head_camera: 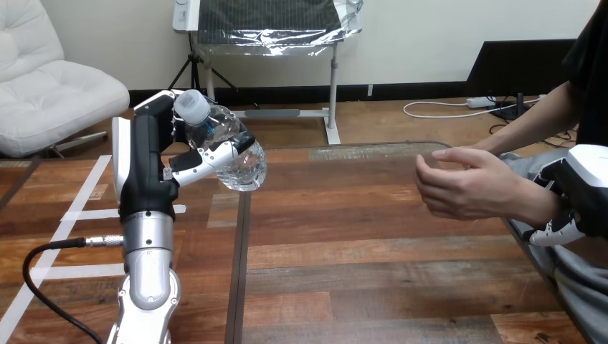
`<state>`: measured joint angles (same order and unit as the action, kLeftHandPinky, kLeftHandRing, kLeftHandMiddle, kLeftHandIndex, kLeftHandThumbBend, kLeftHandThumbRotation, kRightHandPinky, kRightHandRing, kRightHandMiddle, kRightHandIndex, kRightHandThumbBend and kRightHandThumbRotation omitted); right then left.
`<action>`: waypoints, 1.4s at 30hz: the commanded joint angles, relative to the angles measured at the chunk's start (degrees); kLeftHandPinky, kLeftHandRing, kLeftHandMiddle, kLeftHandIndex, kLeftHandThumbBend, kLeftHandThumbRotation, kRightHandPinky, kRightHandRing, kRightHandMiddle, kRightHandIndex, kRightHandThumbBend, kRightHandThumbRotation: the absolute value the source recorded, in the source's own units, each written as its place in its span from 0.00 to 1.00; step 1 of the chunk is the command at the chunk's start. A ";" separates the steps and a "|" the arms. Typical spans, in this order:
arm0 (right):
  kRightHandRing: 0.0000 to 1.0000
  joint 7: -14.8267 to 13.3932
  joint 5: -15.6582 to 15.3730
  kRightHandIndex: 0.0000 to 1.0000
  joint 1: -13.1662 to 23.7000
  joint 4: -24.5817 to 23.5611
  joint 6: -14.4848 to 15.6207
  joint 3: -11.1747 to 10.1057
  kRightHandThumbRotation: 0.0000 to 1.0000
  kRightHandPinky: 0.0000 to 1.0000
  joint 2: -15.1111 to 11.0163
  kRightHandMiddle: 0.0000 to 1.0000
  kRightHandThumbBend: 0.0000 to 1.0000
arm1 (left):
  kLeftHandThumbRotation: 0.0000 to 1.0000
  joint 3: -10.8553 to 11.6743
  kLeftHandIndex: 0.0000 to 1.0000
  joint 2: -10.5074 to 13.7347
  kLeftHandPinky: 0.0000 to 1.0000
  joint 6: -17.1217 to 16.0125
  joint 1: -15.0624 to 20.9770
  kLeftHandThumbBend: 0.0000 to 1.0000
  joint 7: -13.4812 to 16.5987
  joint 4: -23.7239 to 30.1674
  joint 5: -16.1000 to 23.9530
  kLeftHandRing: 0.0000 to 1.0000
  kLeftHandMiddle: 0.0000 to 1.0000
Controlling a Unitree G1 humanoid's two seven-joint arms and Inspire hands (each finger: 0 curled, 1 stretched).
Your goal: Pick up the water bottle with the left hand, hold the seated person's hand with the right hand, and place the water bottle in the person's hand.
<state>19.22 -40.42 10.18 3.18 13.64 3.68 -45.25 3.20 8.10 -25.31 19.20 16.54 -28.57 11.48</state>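
So the water bottle [228, 147] is up in the air over the far left part of the tabletop [373, 244], not touching the wood at all. It's clear plastic and tilted quite a bit. The long axis runs on a diagonal, with the white cap [191, 103] pointing up and toward the far left corner and the base dropping down toward the middle of the table.

The left hand [147, 154] has it. The forearm comes up from the near edge and reaches forward pretty much level, and the fingers [215, 154] wrap across the bottle's middle, clamped right onto it. The base end sticks out past them.

Over at the right edge, the person's hand [466, 183] hovers just above the tabletop. It's loosely cupped, with the fingers curled and the opening facing left toward the bottle, though the two are well apart.

The right hand [584, 193] sits at the wrist [534, 204] behind it. Its fingers [556, 233] curl in under the wrist and another bit of it lies over the top, so it's closed around the wrist, not the palm.
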 commanded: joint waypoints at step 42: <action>0.52 1.04 0.30 0.60 1.73 -5.97 3.08 -1.65 0.00 0.44 -0.89 0.58 0.69 | 0.00 -0.50 0.46 -0.83 0.38 0.28 3.49 0.73 0.62 5.08 1.02 0.42 0.45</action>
<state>20.16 -40.39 9.88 -0.30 16.46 3.39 -45.34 2.88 7.40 -24.62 19.20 16.59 -28.11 11.88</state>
